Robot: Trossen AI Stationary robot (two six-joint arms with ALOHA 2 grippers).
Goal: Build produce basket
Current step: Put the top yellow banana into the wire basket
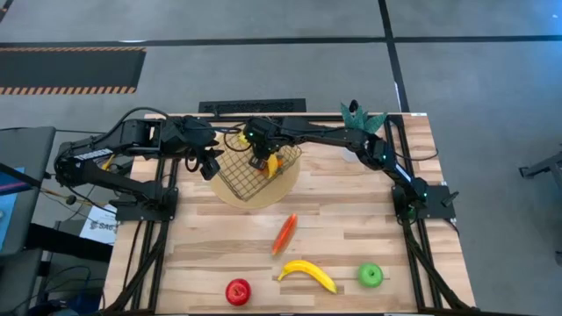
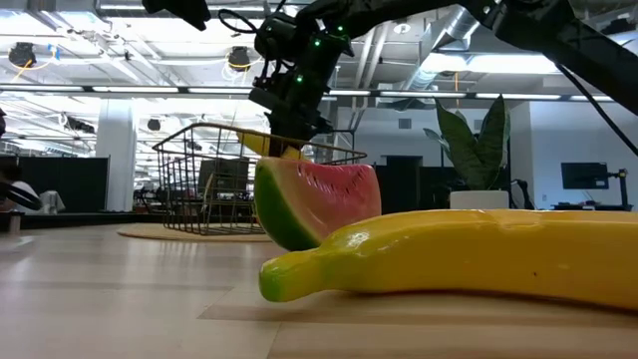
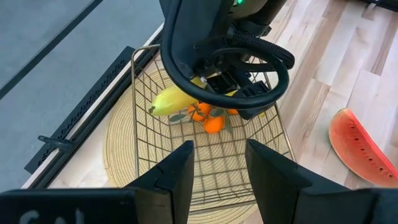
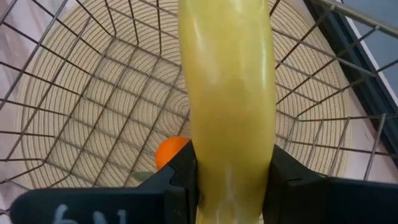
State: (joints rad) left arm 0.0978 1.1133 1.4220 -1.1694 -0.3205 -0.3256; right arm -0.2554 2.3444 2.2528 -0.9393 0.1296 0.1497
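From above, the right gripper (image 1: 261, 161) reaches over the basket (image 1: 237, 180), which sits on a round mat (image 1: 283, 186) at the far side of the desk (image 1: 351, 237). Its fingers clamp a yellow banana (image 1: 273, 164), held over the basket's inside, probably so it drops in cleanly. The left gripper (image 1: 209, 166) waits just beside the basket's outer edge. Nearer on the desk lie a watermelon slice (image 1: 284, 233), a second banana (image 1: 309, 273), a red apple (image 1: 237, 291) and a green apple (image 1: 371, 276), all well apart from both sets of fingers.

At desk height, the right gripper (image 2: 289, 125) hangs above the basket (image 2: 214, 184), the held fruit at rim level.

The left wrist view shows its own fingers (image 3: 177, 177) spread apart and empty, pointing at the basket (image 3: 211, 162), where small orange pieces (image 3: 210, 118) already lie below the banana (image 3: 171, 101).

The right wrist view shows its fingers (image 4: 181, 171) pressed on either side of the banana (image 4: 227, 93), an orange piece (image 4: 172, 151) just beyond them on the basket floor.
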